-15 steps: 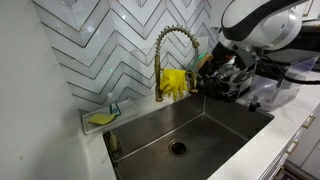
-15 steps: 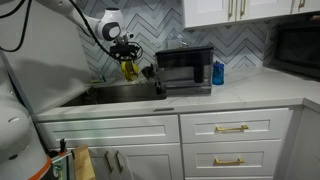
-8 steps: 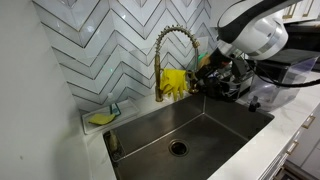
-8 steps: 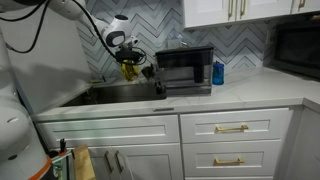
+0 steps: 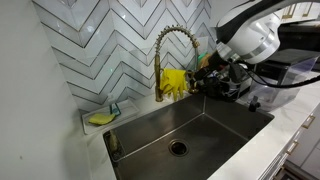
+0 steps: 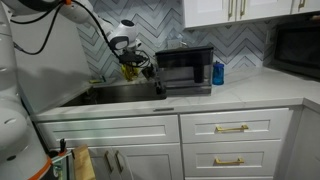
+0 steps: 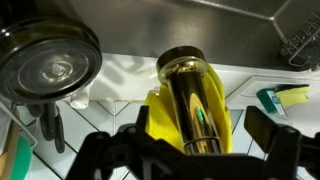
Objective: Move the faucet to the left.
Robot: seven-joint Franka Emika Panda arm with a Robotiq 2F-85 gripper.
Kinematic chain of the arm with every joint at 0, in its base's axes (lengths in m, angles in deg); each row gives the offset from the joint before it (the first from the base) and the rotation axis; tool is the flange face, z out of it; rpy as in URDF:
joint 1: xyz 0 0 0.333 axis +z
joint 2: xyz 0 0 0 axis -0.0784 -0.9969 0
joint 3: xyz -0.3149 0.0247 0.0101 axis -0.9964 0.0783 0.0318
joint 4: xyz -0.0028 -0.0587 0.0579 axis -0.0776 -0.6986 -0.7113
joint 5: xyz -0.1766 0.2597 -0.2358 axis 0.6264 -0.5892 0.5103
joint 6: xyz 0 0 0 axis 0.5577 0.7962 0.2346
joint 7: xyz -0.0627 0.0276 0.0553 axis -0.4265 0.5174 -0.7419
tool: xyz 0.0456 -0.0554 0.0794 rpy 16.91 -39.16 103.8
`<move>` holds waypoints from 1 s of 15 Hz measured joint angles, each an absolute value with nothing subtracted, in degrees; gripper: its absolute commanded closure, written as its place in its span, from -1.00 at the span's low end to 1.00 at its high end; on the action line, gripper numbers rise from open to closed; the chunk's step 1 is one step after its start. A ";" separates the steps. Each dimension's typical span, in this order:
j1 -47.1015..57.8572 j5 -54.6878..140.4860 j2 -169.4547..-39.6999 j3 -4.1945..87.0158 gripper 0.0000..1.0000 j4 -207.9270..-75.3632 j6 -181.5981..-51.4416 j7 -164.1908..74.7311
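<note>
The brass-gold gooseneck faucet (image 5: 168, 52) stands behind the steel sink (image 5: 215, 125), with its coiled hose arching over. In the wrist view its shiny brass column (image 7: 194, 105) runs up the middle, and the round spray head (image 7: 46, 58) is at its upper end. Yellow gloves (image 5: 175, 82) hang behind the column and also show in the wrist view (image 7: 222, 118). My gripper (image 5: 205, 80) is at the faucet's side, level with the gloves. In the wrist view the gripper (image 7: 200, 140) is open, with its dark fingers (image 7: 268, 132) apart on either side of the column. I see no contact.
A sponge (image 5: 101, 118) lies on a small tray at the sink's back corner. A dish rack (image 5: 238, 82) stands behind the gripper. A black microwave (image 6: 185, 70) and a blue bottle (image 6: 218, 72) sit on the counter. Tiled wall is close behind the faucet.
My arm has shifted a little toward the faucet, bringing the open fingers around its column. The faucet has not visibly moved.
</note>
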State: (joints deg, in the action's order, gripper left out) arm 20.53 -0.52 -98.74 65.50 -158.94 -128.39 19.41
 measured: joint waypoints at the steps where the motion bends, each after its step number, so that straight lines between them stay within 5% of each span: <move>1: 20.38 -1.50 -99.21 65.77 -0.22 -158.56 -128.44 20.64; 7: 19.86 -5.17 -100.86 66.69 0.71 -157.08 -128.48 26.30; 15: 19.82 -4.82 -101.05 66.69 0.78 -157.05 -128.48 26.66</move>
